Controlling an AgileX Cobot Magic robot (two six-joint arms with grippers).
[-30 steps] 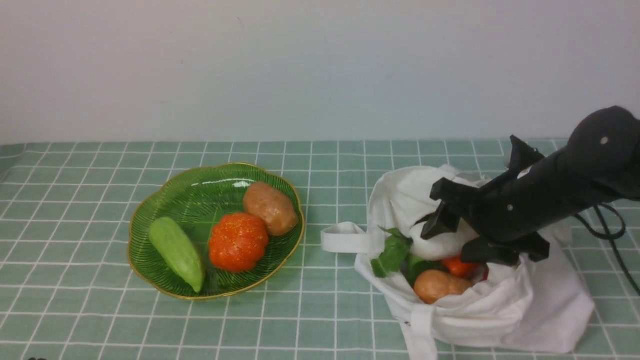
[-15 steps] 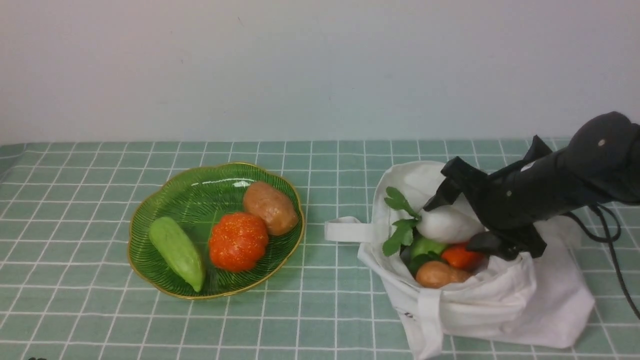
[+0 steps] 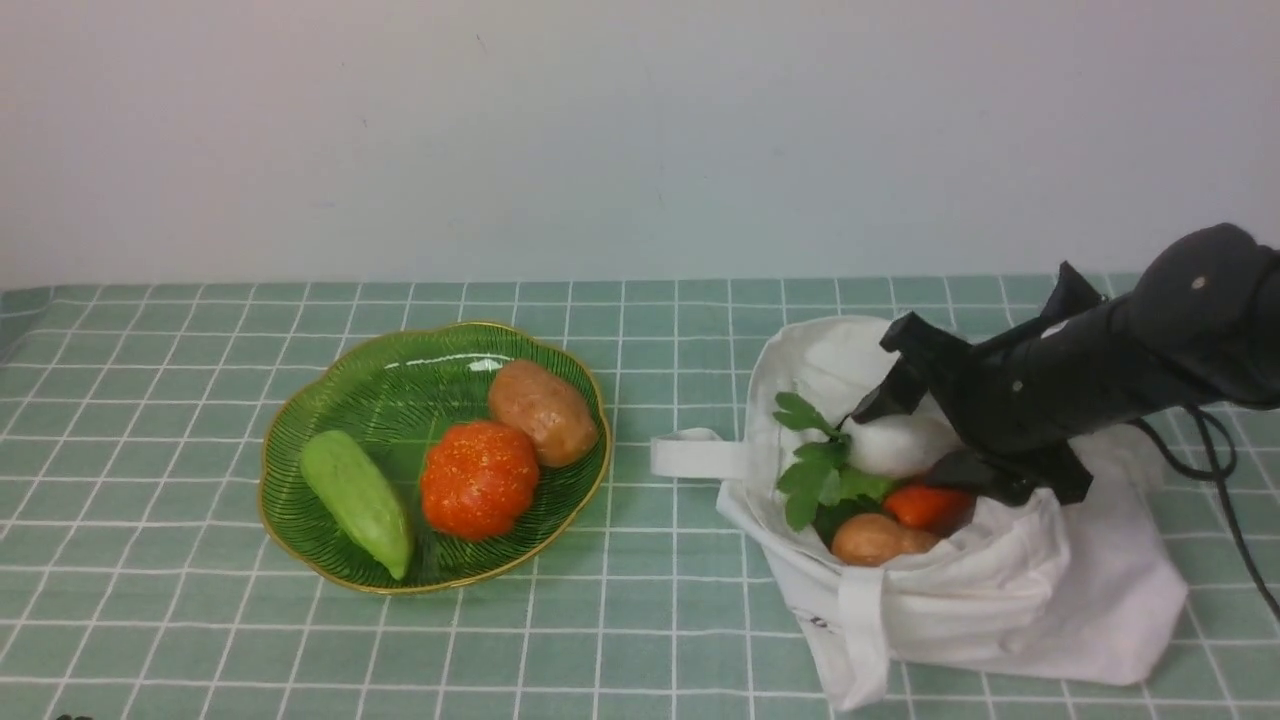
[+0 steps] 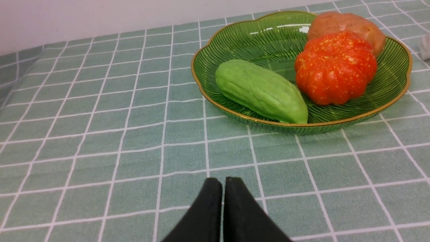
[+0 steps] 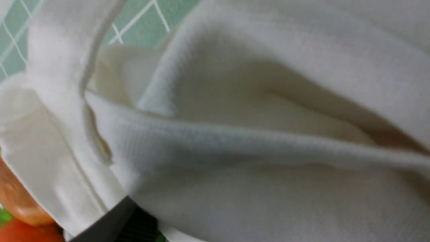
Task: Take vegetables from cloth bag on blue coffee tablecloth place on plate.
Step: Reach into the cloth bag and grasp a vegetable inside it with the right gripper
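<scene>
The white radish [image 3: 890, 448] with green leaves [image 3: 815, 470] lies at the mouth of the white cloth bag [image 3: 1050, 600] on the right of the teal checked tablecloth [image 3: 150, 400]. My right gripper [image 3: 910, 440] reaches into the bag and is closing on the radish, one finger above it and one below. The right wrist view is filled by blurred bag fabric [image 5: 268, 168], with one dark finger [image 5: 114, 222] at its edge. The green glass plate [image 3: 400, 390] stands left of the bag, also in the left wrist view [image 4: 255, 43]. My left gripper [image 4: 222, 183] is shut and empty over the cloth before the plate.
On the plate lie a pale green gourd [image 3: 355, 500], an orange pumpkin [image 3: 478, 478] and a brown potato [image 3: 540, 412]. In the bag, beside the radish, are another brown potato [image 3: 880, 538] and a red tomato [image 3: 925, 505]. A bag strap [image 3: 695, 455] lies towards the plate.
My right gripper has shifted at the radish within the bag's mouth. Its leaves rose, then sagged a little. The bag's mouth and strap shifted with it. The plate is unchanged.
</scene>
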